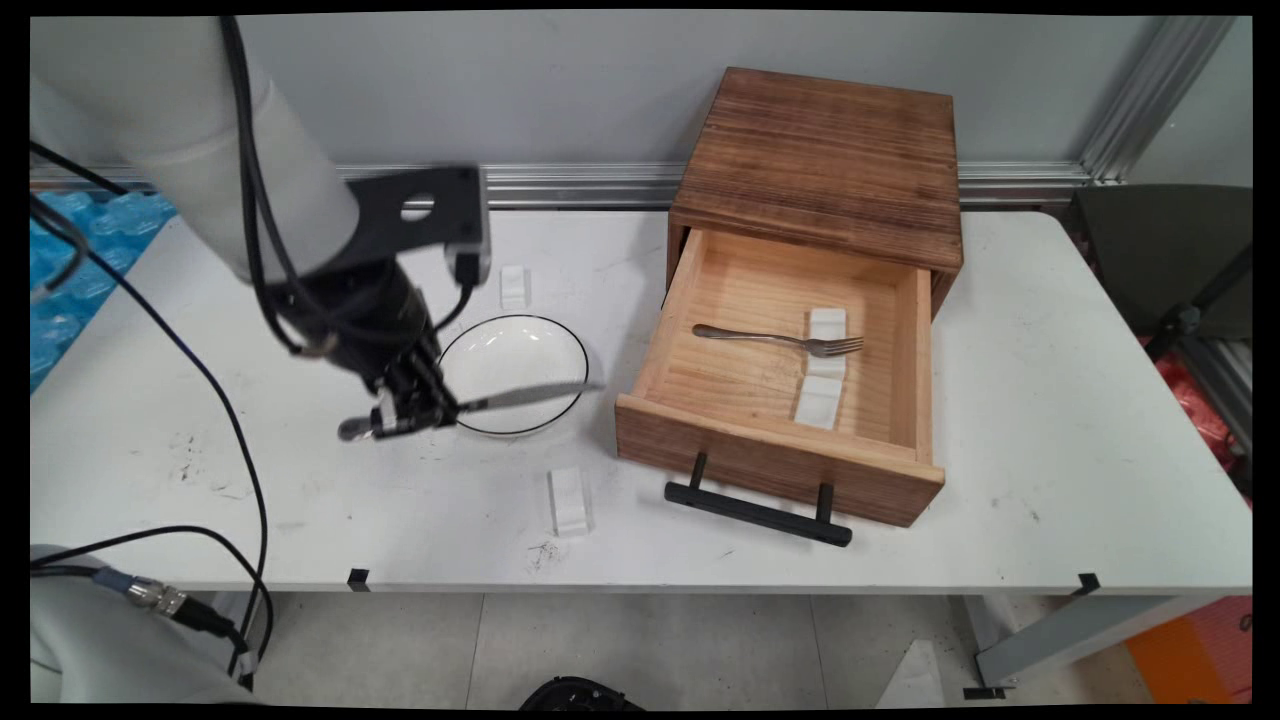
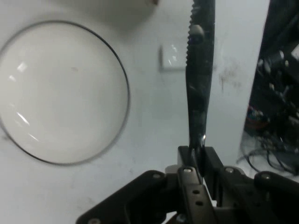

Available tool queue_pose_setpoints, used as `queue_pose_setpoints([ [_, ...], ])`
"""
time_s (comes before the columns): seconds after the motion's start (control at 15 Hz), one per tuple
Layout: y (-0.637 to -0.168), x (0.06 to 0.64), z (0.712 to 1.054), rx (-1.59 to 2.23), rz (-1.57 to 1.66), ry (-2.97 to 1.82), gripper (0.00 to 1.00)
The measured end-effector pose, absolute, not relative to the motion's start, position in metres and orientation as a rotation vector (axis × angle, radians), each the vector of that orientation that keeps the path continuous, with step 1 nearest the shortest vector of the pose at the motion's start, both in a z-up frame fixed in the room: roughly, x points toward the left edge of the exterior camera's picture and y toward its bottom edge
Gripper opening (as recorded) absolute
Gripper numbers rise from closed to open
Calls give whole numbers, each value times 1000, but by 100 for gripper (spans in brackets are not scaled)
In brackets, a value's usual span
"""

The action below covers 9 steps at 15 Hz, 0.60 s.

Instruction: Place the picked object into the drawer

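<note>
The gripper [image 1: 415, 413] has its jaws pinched narrow on a table knife [image 1: 520, 397], whose blade reaches out level above the white bowl [image 1: 512, 352] with a thin black rim. To the right, the open wooden drawer [image 1: 700, 425] holds a fork [image 1: 780, 340] lying across a white rest [image 1: 826, 325], with another white block [image 1: 818, 402] nearer its front.

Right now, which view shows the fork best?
Main view: the fork lies in the open wooden drawer, tines on a white block. The hand view misses it, showing only the bowl and the knife.
</note>
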<state>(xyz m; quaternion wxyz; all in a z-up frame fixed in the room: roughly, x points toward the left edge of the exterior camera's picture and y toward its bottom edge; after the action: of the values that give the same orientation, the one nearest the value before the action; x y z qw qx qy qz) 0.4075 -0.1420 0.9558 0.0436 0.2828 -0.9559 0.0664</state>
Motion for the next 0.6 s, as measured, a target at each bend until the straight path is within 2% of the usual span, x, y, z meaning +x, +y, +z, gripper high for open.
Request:
queue_pose_setpoints([
  [0.33, -166, 375, 1009, 805, 324, -2880, 0],
  [0.6, -207, 345, 1026, 714, 386, -2874, 0],
])
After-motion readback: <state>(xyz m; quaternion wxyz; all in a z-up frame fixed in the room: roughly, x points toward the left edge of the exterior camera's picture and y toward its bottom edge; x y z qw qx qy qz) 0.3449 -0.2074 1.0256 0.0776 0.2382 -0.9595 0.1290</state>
